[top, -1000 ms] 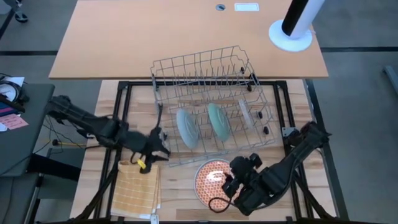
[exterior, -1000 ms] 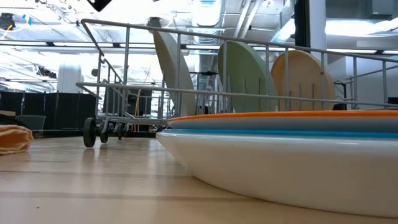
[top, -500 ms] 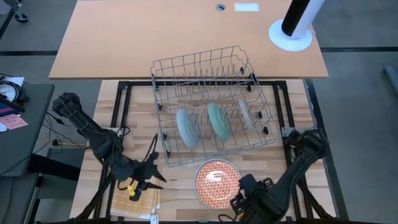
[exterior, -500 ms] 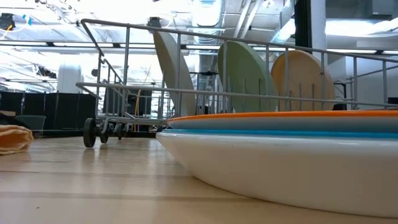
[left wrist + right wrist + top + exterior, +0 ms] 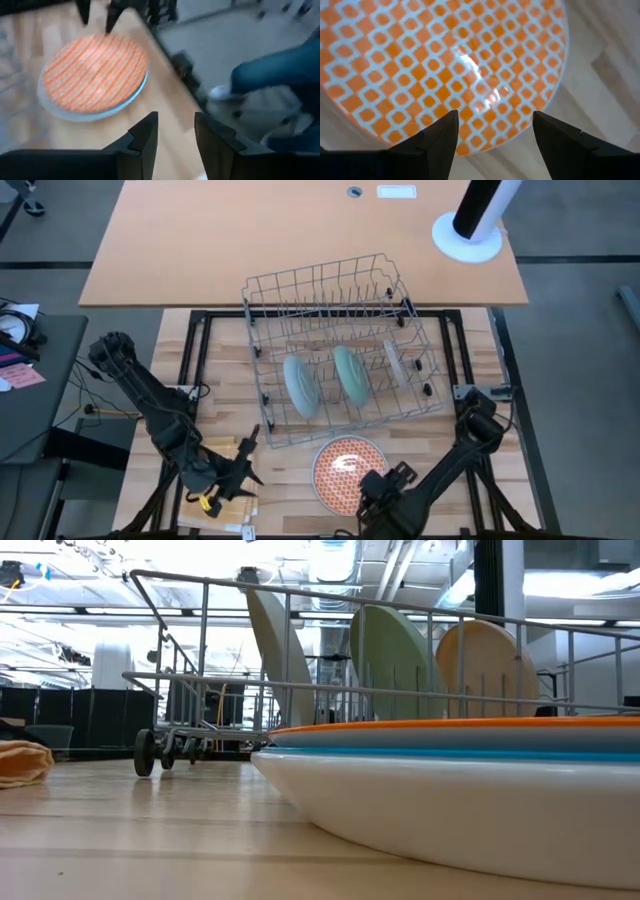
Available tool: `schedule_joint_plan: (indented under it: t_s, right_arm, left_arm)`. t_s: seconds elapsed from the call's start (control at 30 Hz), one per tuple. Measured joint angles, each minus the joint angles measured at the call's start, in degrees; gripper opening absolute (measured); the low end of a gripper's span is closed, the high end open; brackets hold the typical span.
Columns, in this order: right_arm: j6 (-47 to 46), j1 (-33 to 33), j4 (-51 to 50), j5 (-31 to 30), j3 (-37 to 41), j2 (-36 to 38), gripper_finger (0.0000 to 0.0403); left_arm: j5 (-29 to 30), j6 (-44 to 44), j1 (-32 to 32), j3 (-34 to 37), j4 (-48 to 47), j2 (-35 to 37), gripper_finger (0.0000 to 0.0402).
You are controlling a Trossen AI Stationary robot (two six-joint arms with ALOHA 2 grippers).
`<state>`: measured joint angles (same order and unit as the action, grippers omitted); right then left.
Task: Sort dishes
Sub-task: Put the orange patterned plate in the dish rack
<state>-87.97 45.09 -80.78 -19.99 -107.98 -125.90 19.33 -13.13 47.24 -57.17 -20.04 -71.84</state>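
Note:
A stack of plates (image 5: 343,463), topped by an orange-patterned one (image 5: 440,65), lies flat on the table in front of the wire rack (image 5: 335,300). In the low view the stack (image 5: 470,790) shows a white plate at the bottom and a blue rim under the orange one. Three plates stand on edge between the rack's wires: teal (image 5: 302,388), pale green (image 5: 350,375) and beige (image 5: 396,364). My right gripper (image 5: 495,131) is open at the stack's near edge. My left gripper (image 5: 176,134) is open over the yellow cloth (image 5: 222,498), its fingers pointing toward the stack.
The yellow checked cloth (image 5: 22,761) lies at the table's near left. A larger orange tabletop (image 5: 300,240) with a white lamp base (image 5: 467,237) lies beyond the rack. A person's jeans leg and shoe (image 5: 270,75) show past the table's edge.
My left gripper has drawn back from the rack's near left corner toward the table's near edge, ending over the yellow cloth. My right gripper has pulled off the patterned plate toward the near edge. The plates have stayed still.

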Motion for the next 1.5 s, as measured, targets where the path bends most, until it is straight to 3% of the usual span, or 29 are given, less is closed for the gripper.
schedule_joint_plan:
  t_s: [0.17,0.27,0.37,0.5,0.7,0.93,1.13,1.27,1.5]
  right_arm:
    - [14.2,-0.6,5.0,1.9,0.0,0.1,0.026]
    - [20.8,-0.5,7.4,2.0,0.0,0.3,0.026]
    - [23.3,0.1,7.8,2.1,0.0,0.7,0.026]
    - [21.1,0.8,8.1,2.1,0.0,0.8,0.026]
    - [10.6,1.5,8.2,2.5,0.0,0.8,0.026]
    - [-3.8,0.4,8.2,16.7,0.0,3.2,0.026]
    - [-10.7,0.5,11.1,17.4,0.0,7.8,0.026]
    - [-9.7,-0.4,10.8,17.5,0.0,10.9,0.026]
    - [1.3,-1.5,10.9,18.8,0.0,18.7,0.026]
  left_arm:
    - [10.1,1.6,-0.7,-7.5,-14.0,4.2,0.0123]
    - [10.3,6.3,-3.7,-11.5,-17.6,5.8,0.0123]
    - [7.0,7.6,-6.6,-16.5,-20.0,7.2,0.0123]
    - [3.1,3.9,-10.2,-23.4,-23.2,8.4,0.0123]
    - [2.9,-4.3,-13.7,-29.3,-24.7,9.2,0.0123]
    - [2.6,-12.2,-16.4,-29.9,-24.5,8.3,0.0123]
    - [-0.1,-14.8,-17.5,-29.9,-24.4,6.5,0.0123]
    - [-0.1,-18.0,-17.7,-29.9,-24.4,6.0,0.0123]
    - [2.0,-39.9,-17.7,-29.9,-21.9,4.9,0.0123]
